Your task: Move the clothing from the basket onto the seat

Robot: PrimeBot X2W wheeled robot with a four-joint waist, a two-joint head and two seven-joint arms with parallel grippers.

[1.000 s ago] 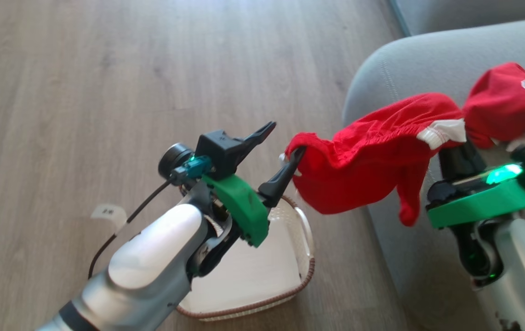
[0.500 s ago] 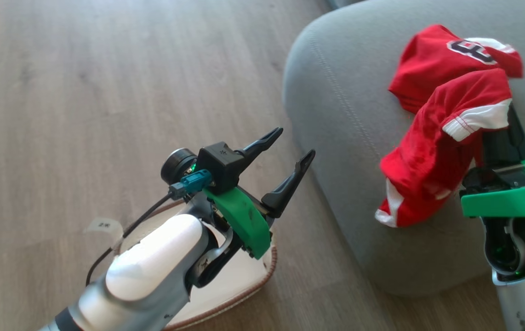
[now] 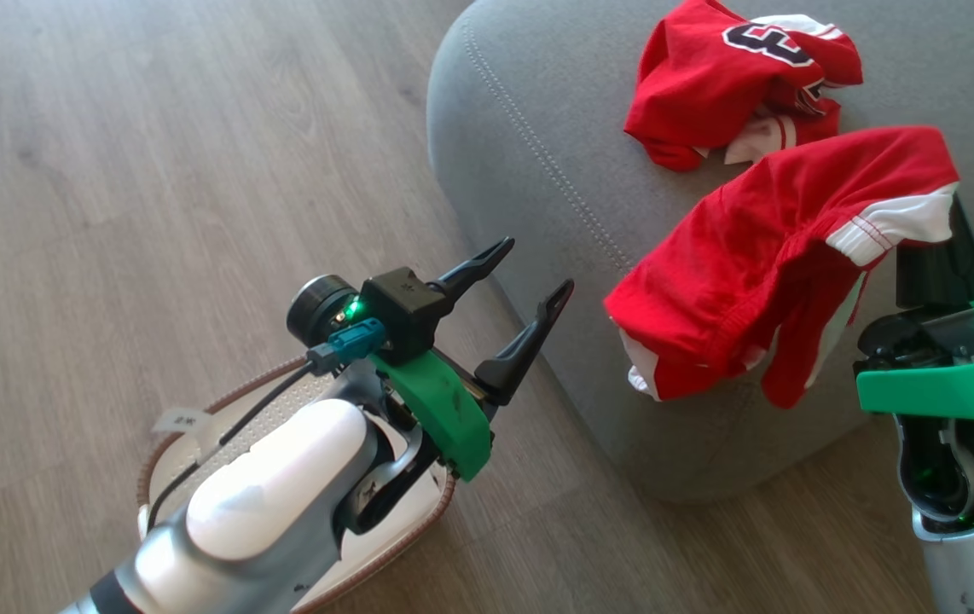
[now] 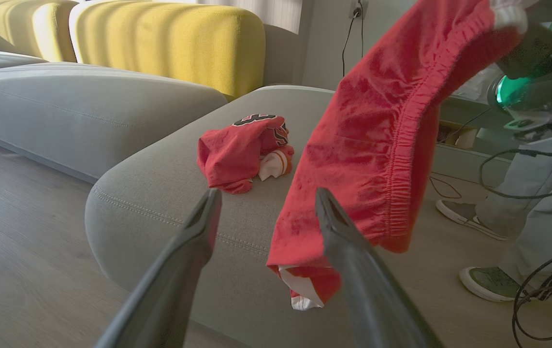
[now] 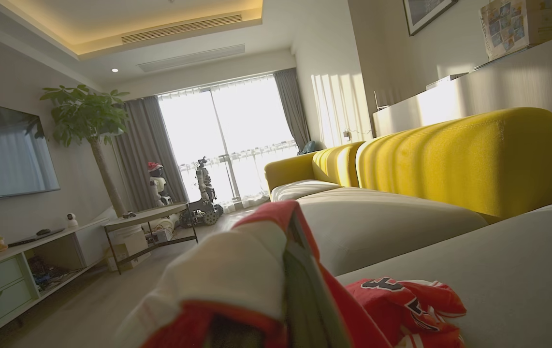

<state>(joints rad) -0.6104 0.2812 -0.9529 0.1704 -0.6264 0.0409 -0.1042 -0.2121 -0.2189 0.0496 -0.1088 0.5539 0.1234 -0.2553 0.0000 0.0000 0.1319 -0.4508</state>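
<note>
We're on the second garment, and the right gripper (image 3: 937, 256) is clamped shut on the red shorts (image 3: 760, 256) by their white-trimmed end. The rest of the cloth drapes down from the fingers and off towards our other arm. Below the gripper is the rounded front edge of the seat (image 3: 538, 145), and much of the cloth hangs past that edge, so letting go here risks a slide to the floor.

The numbered jersey (image 3: 734, 77) lies on the seat just beyond the fingertips. That's our mark, so we carry the shorts forward towards it. We lower until the cloth piles on the cushion, part the jaws, then draw straight back along the fingers so the trim doesn't snag.

The left gripper (image 3: 538, 266) hangs wide open and holds nothing, with the shorts' hem just off its right finger. We'd keep it clear of that hem. The basket (image 3: 223, 397) sits behind it under the forearm, and what we can see of it looks empty.
</note>
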